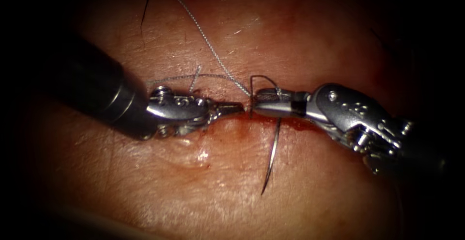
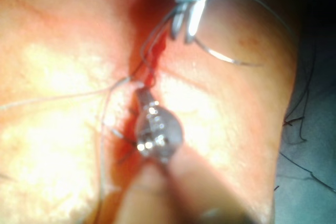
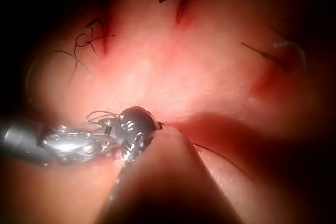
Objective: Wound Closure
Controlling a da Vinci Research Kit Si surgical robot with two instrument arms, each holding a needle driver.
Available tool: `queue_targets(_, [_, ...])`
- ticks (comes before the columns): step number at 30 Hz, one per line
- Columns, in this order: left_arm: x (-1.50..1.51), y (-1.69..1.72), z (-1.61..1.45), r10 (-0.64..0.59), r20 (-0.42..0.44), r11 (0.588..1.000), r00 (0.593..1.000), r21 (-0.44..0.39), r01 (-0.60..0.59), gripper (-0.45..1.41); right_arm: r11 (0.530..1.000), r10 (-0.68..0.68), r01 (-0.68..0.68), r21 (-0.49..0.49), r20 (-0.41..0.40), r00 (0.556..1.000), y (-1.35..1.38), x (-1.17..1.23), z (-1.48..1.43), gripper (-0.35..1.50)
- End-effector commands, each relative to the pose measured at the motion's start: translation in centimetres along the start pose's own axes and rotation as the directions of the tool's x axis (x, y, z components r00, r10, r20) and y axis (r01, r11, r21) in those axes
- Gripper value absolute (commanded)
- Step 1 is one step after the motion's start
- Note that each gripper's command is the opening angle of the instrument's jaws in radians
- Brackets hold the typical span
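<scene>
Right tool (image 1: 253,108) coming in from the right, jaws closed on the needle (image 1: 272,155) near its rear end, close to where the thread (image 1: 213,51) joins. Needle hanging from those jaws, curved body sweeping down over the tissue (image 1: 203,201) below the cut (image 1: 290,121), point lying free above the surface and not in the tissue. Left tool (image 1: 232,108) reaching in from the left, tip nearly meeting the right tool's tip over the cut, jaws drawn together; whether anything is pinched between them cannot be made out. Thread running up and away from the meeting point towards the top of the endoscope view, a second strand lying flat across the tissue just above the left tool, a short loose end standing up from it. Red fluid (image 1: 227,123) pooled along the cut under both tips. From the left wrist, own tool (image 2: 143,95) at the red line of the cut, right tool (image 2: 190,24) beyond it with the needle (image 2: 231,59) arcing off to one side.
</scene>
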Motion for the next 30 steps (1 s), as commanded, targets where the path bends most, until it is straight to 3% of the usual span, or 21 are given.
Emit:
queue_targets(1, [-0.12, 0.03, 0.09, 0.005, 0.025, 1.0, 1.0, 0.005, -0.005, -0.45, 1.0, 0.003, -0.003, 0.003, -0.002, 1.0, -0.05, -0.04, 0.1, -0.35])
queue_targets(4, [-0.22, 0.04, 0.18, 0.013, 0.072, 1.0, 0.997, 0.013, -0.014, -0.45, 1.0, 0.003, -0.003, 0.003, -0.002, 1.0, -0.05, -0.04, 0.11, -0.35])
queue_targets(17, [-0.14, -0.02, 0.22, 0.009, 0.08, 1.0, 0.997, 0.008, -0.01, -0.45, 1.0, 0.003, -0.003, -0.004, 0.003, 1.0, -0.07, -0.04, 0.09, -0.35])
queue_targets(30, [-0.06, -0.39, 0.36, 0.019, 0.232, 0.999, 0.973, 0.039, -0.029, -0.45, 1.0, 0.003, -0.003, -0.006, -0.004, 1.0, -0.14, -0.04, -0.01, -0.35])
